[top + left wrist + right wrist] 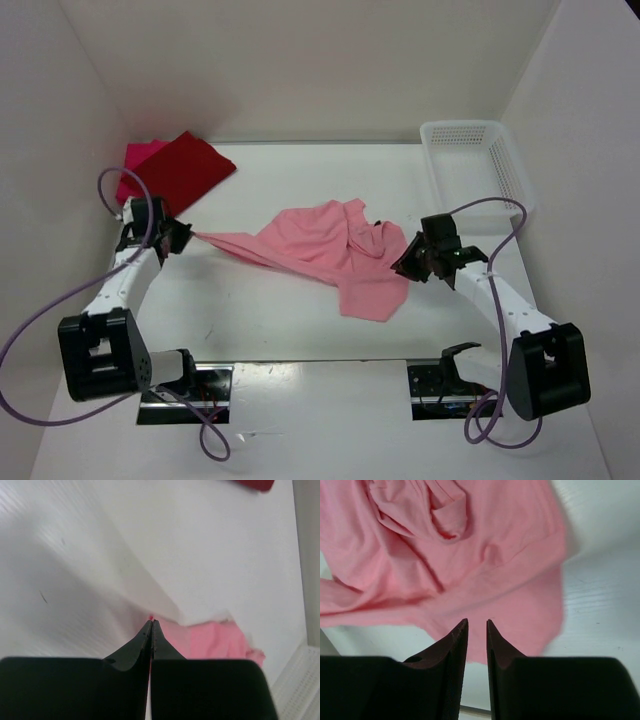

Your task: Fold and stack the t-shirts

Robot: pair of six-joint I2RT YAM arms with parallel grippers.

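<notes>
As it lies crumpled, the salmon t-shirt (310, 242) stretches left-right.

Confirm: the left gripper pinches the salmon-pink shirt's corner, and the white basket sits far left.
Wrong side: the top external view shows the white basket at the far right. The left gripper does pinch the salmon-pink shirt by its corner.

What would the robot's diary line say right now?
left jaws shut on salmon shirt corner | right jaws apart over it | dark red shirt atop magenta shirt
</notes>
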